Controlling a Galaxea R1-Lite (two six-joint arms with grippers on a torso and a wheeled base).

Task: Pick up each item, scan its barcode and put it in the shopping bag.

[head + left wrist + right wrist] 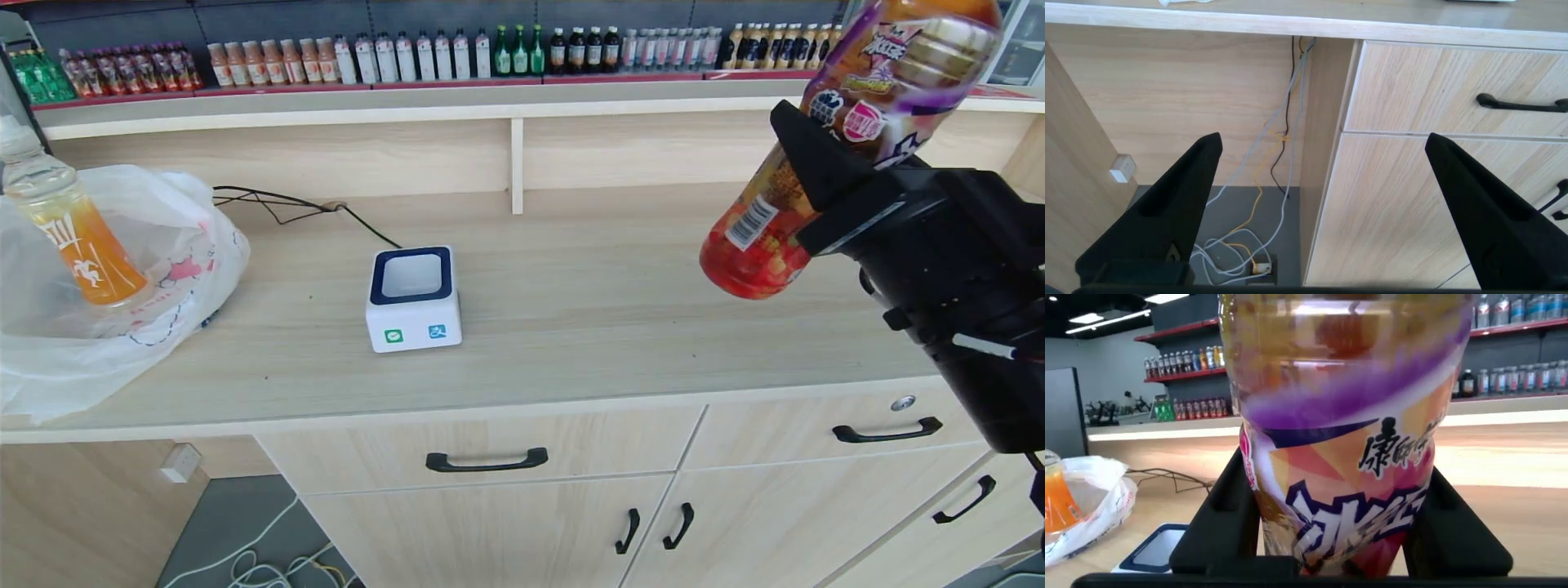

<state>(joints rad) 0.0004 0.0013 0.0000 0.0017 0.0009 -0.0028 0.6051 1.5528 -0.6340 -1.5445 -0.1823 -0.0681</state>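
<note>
Bottle lifted for scanning
The right gripper (pixel 849 147) is clamped on the tilted bottle (pixel 898 65), barcode (pixel 751 222) angled towards the scanner (pixel 412 298). The bag (pixel 163 269) waits far left. The left gripper (pixel 1323 139) hangs with its fingers apart.

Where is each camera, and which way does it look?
Head view: on the head, looking down at counter, scanner, shopping bag; right gripper holds a bottle.
Left wrist view: low, facing drawers and floor cables; open left gripper.
Right wrist view: behind the bottle, facing the shelves.
Shared: head and right wrist see bottle, scanner, shopping bag.
</note>
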